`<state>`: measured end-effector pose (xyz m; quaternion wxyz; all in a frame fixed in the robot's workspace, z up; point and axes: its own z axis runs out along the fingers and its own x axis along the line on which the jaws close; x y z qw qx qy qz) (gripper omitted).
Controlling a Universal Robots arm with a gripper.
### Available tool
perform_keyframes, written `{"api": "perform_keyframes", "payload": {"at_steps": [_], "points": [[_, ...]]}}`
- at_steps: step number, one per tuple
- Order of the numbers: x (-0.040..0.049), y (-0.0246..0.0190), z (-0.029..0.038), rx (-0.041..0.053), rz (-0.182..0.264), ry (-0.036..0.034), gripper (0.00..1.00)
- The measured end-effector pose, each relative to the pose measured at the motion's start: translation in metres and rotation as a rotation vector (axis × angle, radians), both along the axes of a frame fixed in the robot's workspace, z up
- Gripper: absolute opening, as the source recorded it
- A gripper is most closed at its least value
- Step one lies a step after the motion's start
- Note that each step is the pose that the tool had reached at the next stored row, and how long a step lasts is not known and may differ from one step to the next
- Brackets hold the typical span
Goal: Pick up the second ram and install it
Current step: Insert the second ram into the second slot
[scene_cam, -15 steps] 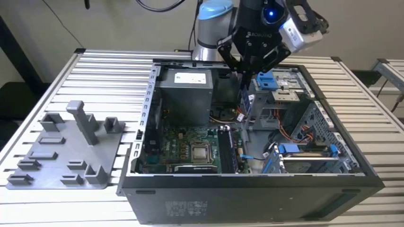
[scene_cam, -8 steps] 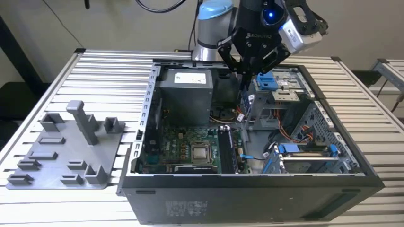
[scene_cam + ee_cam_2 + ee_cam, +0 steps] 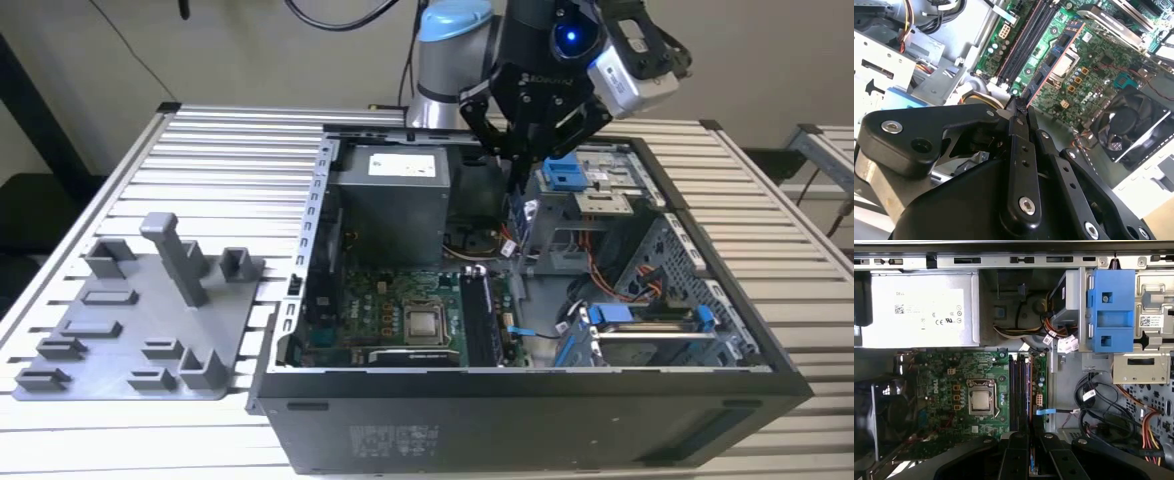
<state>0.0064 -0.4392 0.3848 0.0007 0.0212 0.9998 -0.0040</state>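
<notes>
Pincer pinched on the second ram, I judge the pickup done: I'm holding the stick aloft inside the open computer case, above the memory slots, not yet seated in one.

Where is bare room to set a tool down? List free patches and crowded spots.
Free: table slats between the grey fixture and the far edge, and the strip on the exterior view's right of the case. Crowded: inside the case: motherboard, cables, and the gripper holding the ram.
</notes>
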Motion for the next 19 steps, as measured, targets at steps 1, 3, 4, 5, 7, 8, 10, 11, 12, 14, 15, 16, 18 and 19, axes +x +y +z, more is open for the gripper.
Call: {"api": "perform_keyframes", "payload": {"at_steps": [1, 3, 4, 5, 7, 8, 10, 11, 12, 14, 15, 16, 18, 19], "points": [[0.0000, 0.0000, -0.0004, 0.0000, 0.000, 0.0000, 0.14], [0.0000, -0.0001, -0.0012, -0.0001, 0.000, 0.0000, 0.14], [0.0000, -0.0001, -0.0017, 0.0000, 0.000, 0.0000, 0.14], [0.0000, -0.0002, -0.0023, 0.0000, 0.000, 0.0000, 0.14], [0.0000, -0.0003, -0.0036, 0.0000, 0.000, 0.0000, 0.14], [0.0000, -0.0004, -0.0044, -0.0001, 0.000, 0.0000, 0.14], [0.0000, -0.0005, -0.0061, -0.0001, 0.000, 0.0000, 0.14], [0.0000, -0.0006, -0.0068, -0.0001, 0.000, 0.0001, 0.14], [0.0000, -0.0007, -0.0076, 0.0000, 0.000, 0.0000, 0.14], [0.0000, -0.0011, -0.0092, 0.0000, 0.000, 0.0000, 0.14], [0.0000, -0.0013, -0.0100, -0.0002, 0.000, 0.0001, 0.14], [0.0000, -0.0014, -0.0107, -0.0005, 0.000, 0.0001, 0.14], [0.0000, -0.0017, -0.0122, -0.0010, 0.000, 0.0000, 0.14], [0.0000, -0.0018, -0.0129, -0.0013, 0.000, 0.0001, 0.14]]}}
